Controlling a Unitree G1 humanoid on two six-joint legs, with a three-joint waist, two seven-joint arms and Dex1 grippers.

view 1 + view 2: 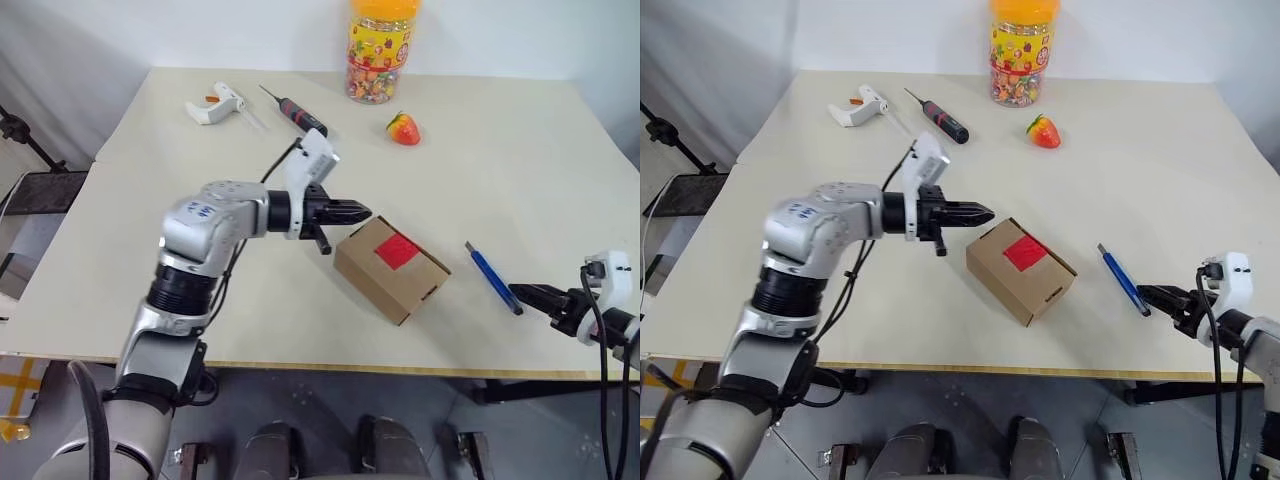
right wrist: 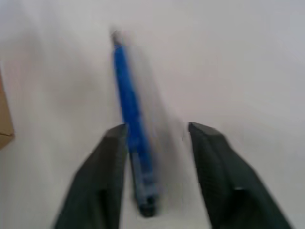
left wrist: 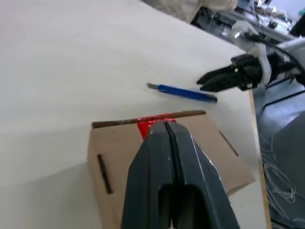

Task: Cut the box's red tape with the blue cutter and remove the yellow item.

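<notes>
The brown box (image 1: 390,270) lies closed in the middle of the table, with the red tape (image 1: 396,250) across its lid. My left gripper (image 1: 362,211) hangs shut and empty just above the box's upper-left corner, pointing toward it. To the right of the box the blue cutter (image 1: 490,275) lies flat on the table. At its near end my right gripper (image 1: 525,295) stands open; in the right wrist view the cutter (image 2: 128,109) runs between the fingers (image 2: 107,162), close to one of them. The yellow item is hidden.
Along the far side of the table are a white glue gun (image 1: 220,103), a black-and-red screwdriver (image 1: 298,112), a yellow-lidded candy jar (image 1: 382,50) and a strawberry toy (image 1: 403,129). The table's front edge (image 1: 330,368) runs just below the box and cutter.
</notes>
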